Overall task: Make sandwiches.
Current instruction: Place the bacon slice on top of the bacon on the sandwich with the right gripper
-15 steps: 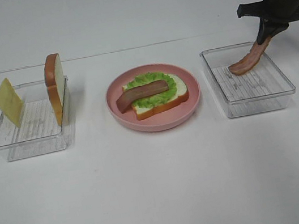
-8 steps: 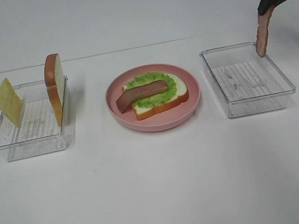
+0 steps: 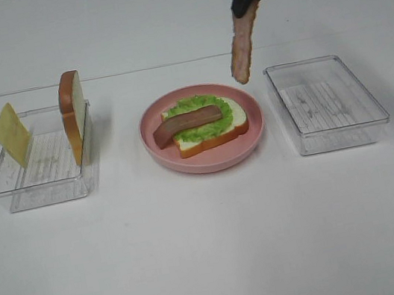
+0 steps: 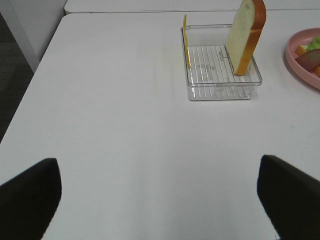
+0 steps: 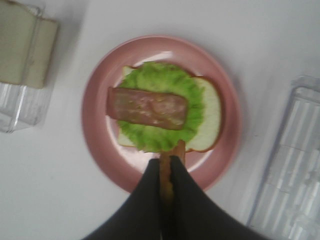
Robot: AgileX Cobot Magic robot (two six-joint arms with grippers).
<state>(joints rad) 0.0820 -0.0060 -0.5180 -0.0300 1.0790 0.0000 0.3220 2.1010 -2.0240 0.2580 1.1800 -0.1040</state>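
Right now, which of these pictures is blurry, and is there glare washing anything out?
Exterior high view: sharp, except the hanging bacon strip and the right gripper, both smeared. Right wrist view: soft throughout, plate and lettuce fuzzy. Left wrist view: crisp on the bread slice and tray; no harsh glare anywhere.

Table [image 3: 215,258] bare at 6 o'clock of plate [image 3: 208,166]; empty tray [image 3: 335,138] blocks 3, bread tray [image 3: 46,194] 9, hanging bacon strip [image 3: 243,45] 1

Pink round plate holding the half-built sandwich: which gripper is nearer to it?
Right. The right gripper hangs over the pink round plate, dangling a reddish-brown bacon strip above it. The left gripper sits well back, on the near side of the clear plastic tray.
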